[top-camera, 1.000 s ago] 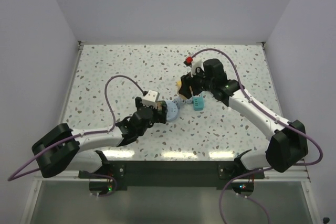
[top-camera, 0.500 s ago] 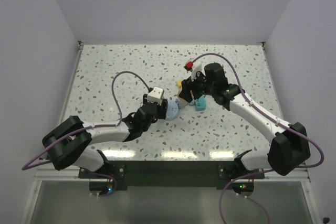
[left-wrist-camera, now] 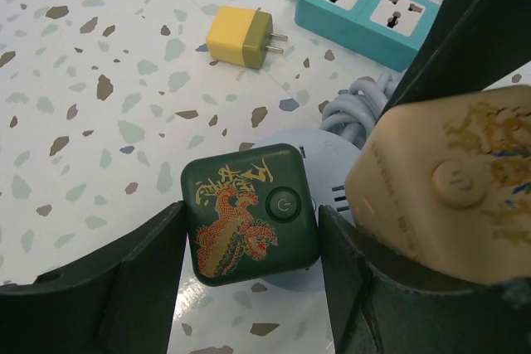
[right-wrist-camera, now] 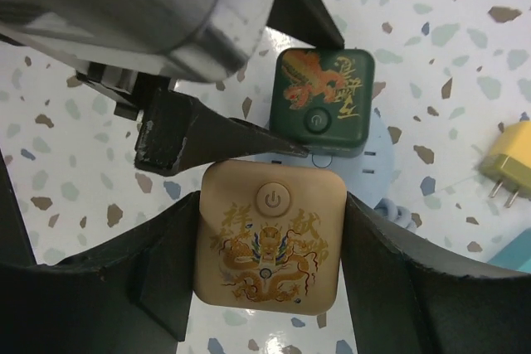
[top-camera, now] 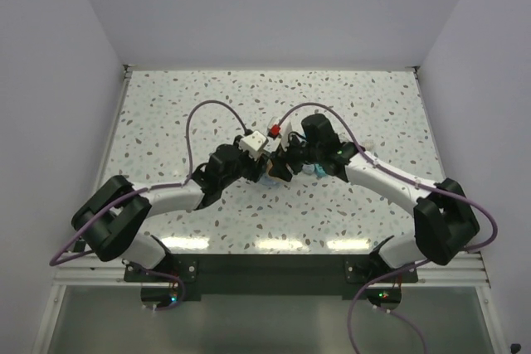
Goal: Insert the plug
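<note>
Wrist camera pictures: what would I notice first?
Two little cubes with dragons on them sit close together over a pale blue disc. The left tool grips the dark green plug, and the right tool grips the tan cube. Farther off lie a yellow block and a teal power strip.

Odds and ends on the speckled terrazzo tabletop
A tan cube printed with a gold dragon and a power button is close to a pale blue round base, possibly a dock, with a coiled grey-blue cord. A yellow two-prong adapter lies near a teal power strip.
</note>
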Controlling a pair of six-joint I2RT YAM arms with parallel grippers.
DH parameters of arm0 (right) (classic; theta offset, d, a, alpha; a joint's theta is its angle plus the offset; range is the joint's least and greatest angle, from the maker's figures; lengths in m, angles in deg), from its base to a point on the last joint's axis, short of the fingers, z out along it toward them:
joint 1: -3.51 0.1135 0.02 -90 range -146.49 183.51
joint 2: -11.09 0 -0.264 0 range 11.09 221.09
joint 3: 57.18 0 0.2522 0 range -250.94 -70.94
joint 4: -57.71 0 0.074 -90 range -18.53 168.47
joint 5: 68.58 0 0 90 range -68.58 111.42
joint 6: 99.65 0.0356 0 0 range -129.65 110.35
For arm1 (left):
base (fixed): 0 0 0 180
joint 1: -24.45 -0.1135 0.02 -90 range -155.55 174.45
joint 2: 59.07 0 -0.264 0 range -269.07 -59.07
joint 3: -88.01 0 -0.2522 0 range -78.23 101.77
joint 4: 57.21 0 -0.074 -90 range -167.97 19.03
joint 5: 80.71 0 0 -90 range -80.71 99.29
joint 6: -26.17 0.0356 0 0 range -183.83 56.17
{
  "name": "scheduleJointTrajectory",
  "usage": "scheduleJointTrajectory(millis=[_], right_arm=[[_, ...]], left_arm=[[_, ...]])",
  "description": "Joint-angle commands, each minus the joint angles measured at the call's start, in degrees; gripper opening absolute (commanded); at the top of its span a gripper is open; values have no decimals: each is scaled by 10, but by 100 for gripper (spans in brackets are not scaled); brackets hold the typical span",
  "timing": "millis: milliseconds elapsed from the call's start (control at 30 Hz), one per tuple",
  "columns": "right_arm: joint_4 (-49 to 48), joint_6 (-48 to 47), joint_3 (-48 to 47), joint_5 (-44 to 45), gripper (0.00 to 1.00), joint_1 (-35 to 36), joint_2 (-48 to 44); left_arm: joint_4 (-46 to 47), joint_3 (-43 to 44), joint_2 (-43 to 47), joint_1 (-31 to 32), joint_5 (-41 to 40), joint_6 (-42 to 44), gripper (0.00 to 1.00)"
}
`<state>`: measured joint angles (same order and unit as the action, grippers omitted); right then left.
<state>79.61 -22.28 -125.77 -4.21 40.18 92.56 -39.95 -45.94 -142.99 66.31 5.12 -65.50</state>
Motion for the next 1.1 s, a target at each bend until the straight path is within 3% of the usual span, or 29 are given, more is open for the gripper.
scheduleJointTrajectory(millis=[0, 200, 300, 800, 1067], right_arm=[[-37, -41, -16, -16, 0, 2, 25], [-46, -63, -17, 5, 0, 4, 50], [-51, -72, -19, 9, 0, 5, 56], [-47, -94, -34, 35, 0, 2, 78], [-48, -93, -26, 55, 0, 1, 69]], left_arm=[[-61, 36, -24, 4, 47, 48, 46], [-100, 45, -18, 4, -1, 21, 76], [-119, 46, -3, 4, -29, -3, 83], [-141, 0, 139, -2, -76, -40, 92], [-149, -15, 163, -38, -95, -69, 92]])
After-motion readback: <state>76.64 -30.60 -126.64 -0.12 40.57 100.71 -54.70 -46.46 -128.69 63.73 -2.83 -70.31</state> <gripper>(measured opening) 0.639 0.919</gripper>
